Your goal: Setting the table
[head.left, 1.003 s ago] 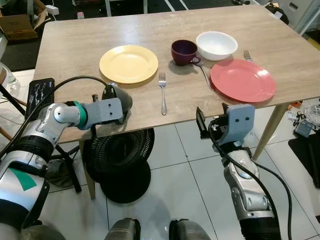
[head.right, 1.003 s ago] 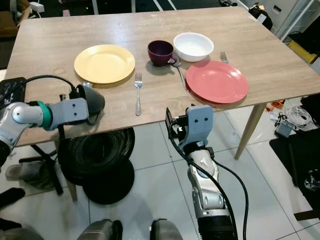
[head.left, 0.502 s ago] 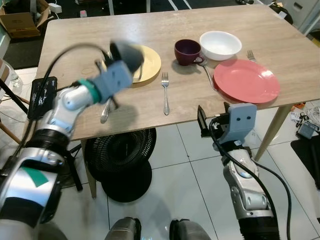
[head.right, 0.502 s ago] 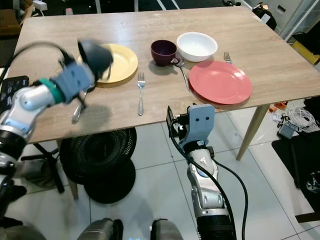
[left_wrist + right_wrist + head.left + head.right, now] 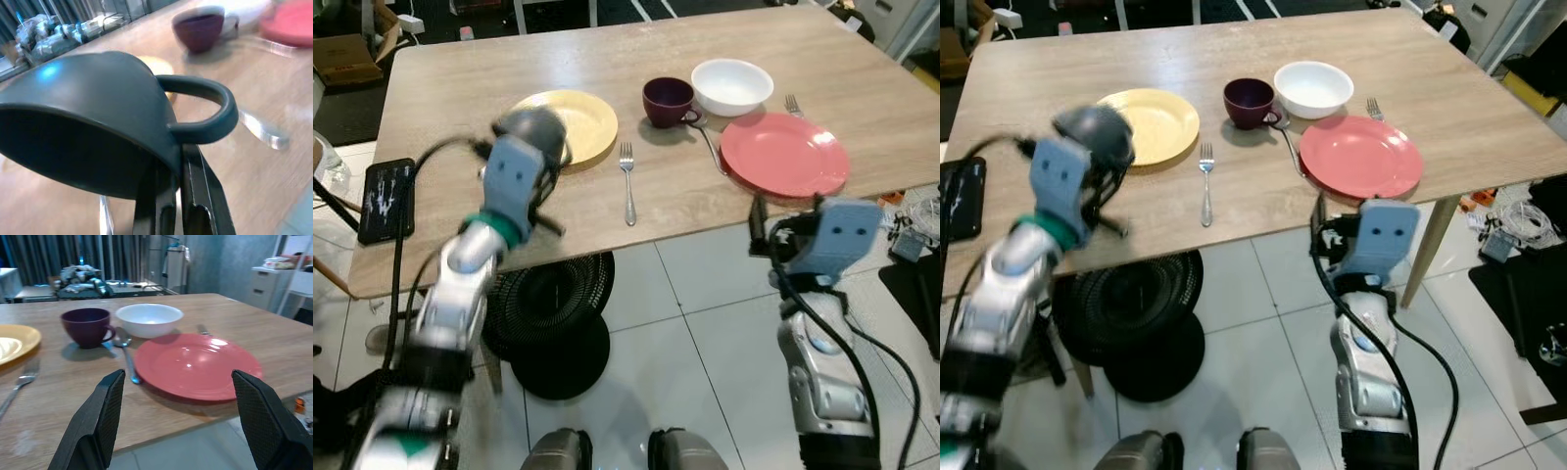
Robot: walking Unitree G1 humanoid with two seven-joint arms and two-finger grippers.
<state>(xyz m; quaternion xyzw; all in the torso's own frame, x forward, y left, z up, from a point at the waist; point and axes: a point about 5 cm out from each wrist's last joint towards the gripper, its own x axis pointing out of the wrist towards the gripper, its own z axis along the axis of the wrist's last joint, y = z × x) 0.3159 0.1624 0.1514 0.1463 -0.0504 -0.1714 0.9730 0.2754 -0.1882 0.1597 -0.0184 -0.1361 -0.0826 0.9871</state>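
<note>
Grey cup (image 5: 93, 142): it hung tilted over the near left part of the table (image 5: 440, 98), just near-left of the yellow plate (image 5: 576, 123); its open mouth faced the wrist camera and its handle stuck out to one side
Left gripper (image 5: 178, 196): its two black fingers were pinched tight on the cup's wall right beside the handle; I judge that grip was chosen so the cup could be set down upright without the handle getting in the way
Right gripper (image 5: 178, 418): it waited below the near table edge, by the red plate (image 5: 1359, 157); its fingers were spread wide with nothing between them
Yellow setting: the plate had a fork (image 5: 627, 178) lying just to its right; a cup beside it seemed the missing piece, which would explain where the grey cup was carried
Red setting: the purple cup (image 5: 1249, 101) and white bowl (image 5: 1312, 88) stood at its far side, with a spoon (image 5: 128, 363) between cup and plate and a second fork (image 5: 1373, 108) at the far right; this place looked complete
Task stage: I judge the cup was mid-carry, not yet placed
</note>
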